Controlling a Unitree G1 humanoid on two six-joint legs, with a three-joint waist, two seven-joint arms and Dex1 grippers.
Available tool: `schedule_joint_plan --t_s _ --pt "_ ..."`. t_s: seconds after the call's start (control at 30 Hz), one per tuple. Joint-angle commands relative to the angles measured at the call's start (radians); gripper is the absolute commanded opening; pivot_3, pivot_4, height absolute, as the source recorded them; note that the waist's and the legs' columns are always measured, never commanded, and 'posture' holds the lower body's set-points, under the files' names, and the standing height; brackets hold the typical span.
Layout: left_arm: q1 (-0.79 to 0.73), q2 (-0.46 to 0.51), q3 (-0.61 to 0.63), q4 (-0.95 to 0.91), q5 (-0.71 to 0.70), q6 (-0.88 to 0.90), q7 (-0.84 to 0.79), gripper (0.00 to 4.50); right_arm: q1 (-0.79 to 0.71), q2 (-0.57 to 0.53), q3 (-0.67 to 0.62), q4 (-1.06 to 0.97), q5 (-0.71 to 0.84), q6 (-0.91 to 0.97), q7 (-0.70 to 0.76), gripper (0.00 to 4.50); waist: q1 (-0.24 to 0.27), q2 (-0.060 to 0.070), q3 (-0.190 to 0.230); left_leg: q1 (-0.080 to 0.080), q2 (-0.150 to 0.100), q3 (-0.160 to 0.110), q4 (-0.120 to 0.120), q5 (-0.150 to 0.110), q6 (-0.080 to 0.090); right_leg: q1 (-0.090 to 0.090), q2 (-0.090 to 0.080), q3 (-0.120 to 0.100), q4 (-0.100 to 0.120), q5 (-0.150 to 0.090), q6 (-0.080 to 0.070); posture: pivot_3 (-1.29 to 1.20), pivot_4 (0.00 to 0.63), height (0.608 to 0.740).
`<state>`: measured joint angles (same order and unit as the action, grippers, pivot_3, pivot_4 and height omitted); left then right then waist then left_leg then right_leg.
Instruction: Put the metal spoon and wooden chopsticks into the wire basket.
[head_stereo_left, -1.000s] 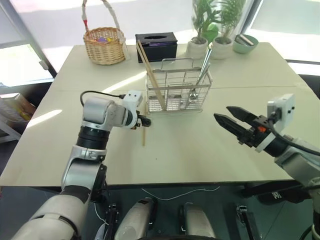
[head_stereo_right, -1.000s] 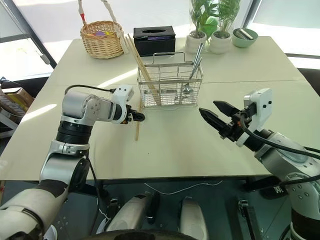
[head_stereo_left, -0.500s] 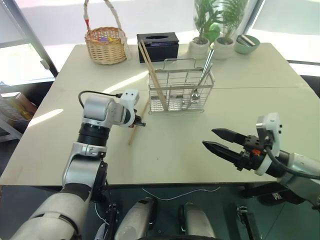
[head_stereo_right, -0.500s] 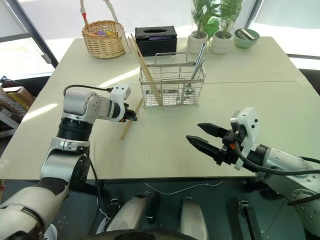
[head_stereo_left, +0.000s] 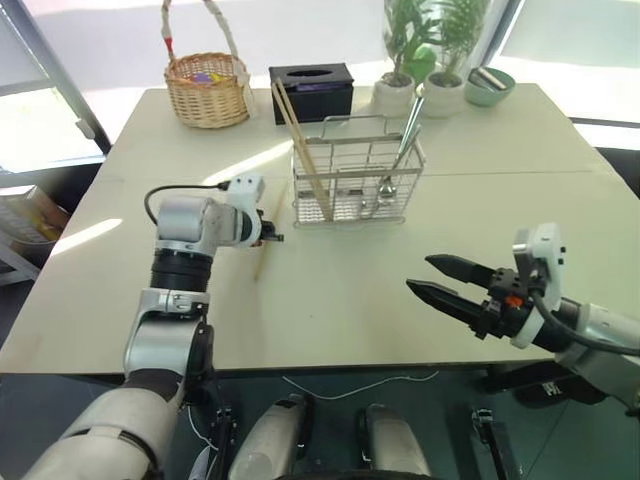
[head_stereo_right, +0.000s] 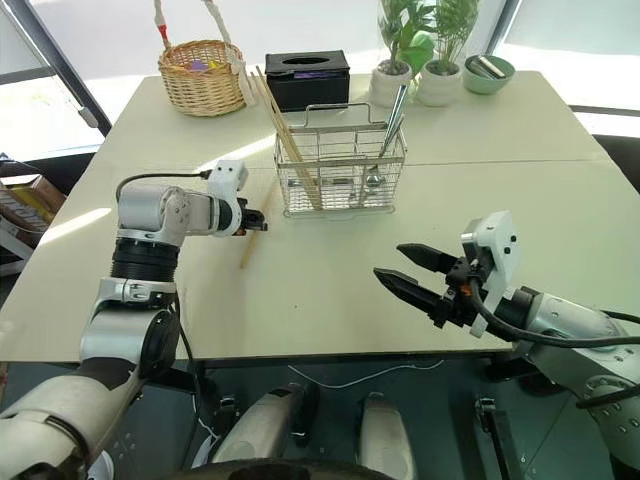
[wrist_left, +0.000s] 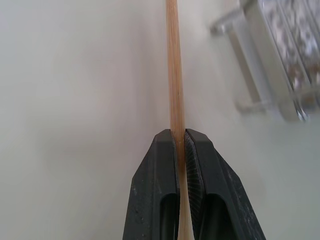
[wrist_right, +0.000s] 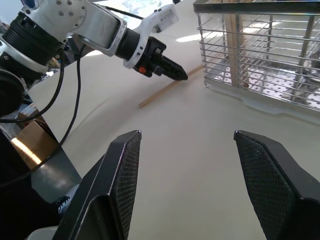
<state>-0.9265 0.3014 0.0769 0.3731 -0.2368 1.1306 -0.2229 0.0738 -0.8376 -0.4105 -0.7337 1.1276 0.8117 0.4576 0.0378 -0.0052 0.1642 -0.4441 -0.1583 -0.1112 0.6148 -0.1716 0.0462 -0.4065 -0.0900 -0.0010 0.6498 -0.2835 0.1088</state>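
no readable text, no labels, no brands, no numbers

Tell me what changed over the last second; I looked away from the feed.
The left gripper closed on the loose light-tan wooden chopstick on the table and tilted it. The right gripper, open, drew back toward the near table edge. The silvery wire basket and the chopsticks and metal spoon inside stayed put.

Light-tan wooden chopsticks (head_stereo_left: 303, 150), silvery wire basket (head_stereo_left: 355, 180), black pincer (wrist_left: 181, 145), cream table (head_stereo_left: 330, 290)
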Motion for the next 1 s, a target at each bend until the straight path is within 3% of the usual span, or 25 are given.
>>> schedule_joint_plan --t_s 0.03,0.2,0.37,0.57,0.7,1.0 --pt "0.001 0.075 0.025 -0.031 0.040 -0.282 -0.049 0.05 -0.048 -0.005 -0.041 0.031 -0.017 -0.035 -0.015 3.07 0.000 0.000 0.000 0.000 0.000 0.000 0.000 0.000 0.000 -0.001 0.000 0.000 0.000 0.000 0.000 0.00 0.150 0.725" --pt "-0.043 0.097 0.140 -0.081 -0.051 -0.532 -0.134 0.05 -0.077 -0.013 -0.050 0.059 -0.026 -0.034 -0.011 3.07 0.008 -0.001 0.001 -0.002 0.000 0.000 -0.001 -0.001 0.001 -0.003 0.000 0.000 0.000 0.000 0.000 0.00 0.150 0.725" --pt "-0.159 0.034 0.210 -0.106 -0.160 -0.640 -0.167 0.05 -0.099 -0.006 -0.042 0.073 -0.037 -0.032 -0.020 3.07 0.009 -0.005 0.003 -0.004 -0.001 0.000 0.001 -0.001 0.002 -0.003 0.000 0.000 -0.001 0.001 0.001 0.00 0.150 0.725" --pt "-0.247 -0.066 0.170 -0.078 -0.177 -0.751 -0.176 0.05 -0.129 -0.003 -0.030 0.084 -0.042 -0.027 -0.027 3.07 0.000 -0.005 0.003 -0.001 -0.001 0.000 0.002 -0.001 0.002 0.001 0.000 0.000 -0.001 0.001 0.002 0.00 0.150 0.725" --pt "-0.204 -0.121 0.083 -0.043 -0.117 -0.869 -0.225 0.05 -0.141 0.002 -0.035 0.080 -0.040 -0.025 -0.047 3.07 0.000 -0.005 0.003 0.000 0.000 0.000 0.002 -0.001 0.002 0.000 0.001 0.000 0.001 0.001 0.002 0.00 0.150 0.725" --pt "-0.122 -0.196 0.023 0.022 -0.086 -0.976 -0.255 0.05 -0.129 0.013 -0.058 0.067 -0.029 -0.027 -0.089 3.07 0.003 -0.005 0.003 -0.001 -0.001 0.000 0.002 0.000 0.003 0.000 0.001 0.000 0.001 0.001 0.002 0.00 0.150 0.725"
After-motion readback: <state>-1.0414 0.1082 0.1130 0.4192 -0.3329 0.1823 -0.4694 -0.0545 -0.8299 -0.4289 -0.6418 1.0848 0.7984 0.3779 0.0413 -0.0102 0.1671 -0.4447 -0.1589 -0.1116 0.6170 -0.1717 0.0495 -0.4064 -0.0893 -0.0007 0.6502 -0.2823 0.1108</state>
